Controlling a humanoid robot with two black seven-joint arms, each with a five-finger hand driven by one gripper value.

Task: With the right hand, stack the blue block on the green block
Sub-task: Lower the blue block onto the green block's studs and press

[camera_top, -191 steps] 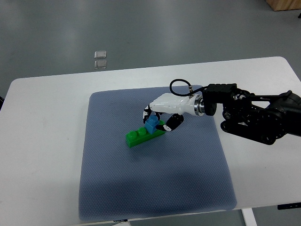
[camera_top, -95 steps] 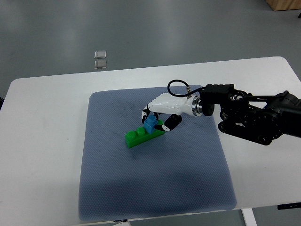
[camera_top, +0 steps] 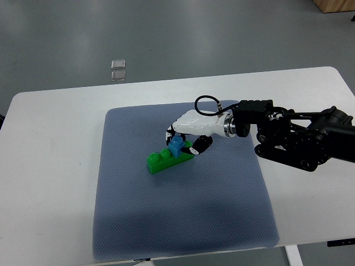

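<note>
A long green block (camera_top: pixel 163 159) lies slanted on the blue-grey mat (camera_top: pixel 183 221), a little left of the middle. The small blue block (camera_top: pixel 177 147) sits over the green block's right part, touching its studs. My right hand (camera_top: pixel 185 139), white with black fingertips, reaches in from the right and is shut on the blue block, fingers curled around both its sides. Whether the blue block is pressed fully down I cannot tell. The black right arm (camera_top: pixel 294 138) stretches to the right edge.
The mat lies on a white table (camera_top: pixel 50 183). Two small clear squares (camera_top: pixel 117 69) lie on the grey floor beyond the table's far edge.
The right hand and the blue block have stayed almost in place. The green block has hardly moved.
</note>
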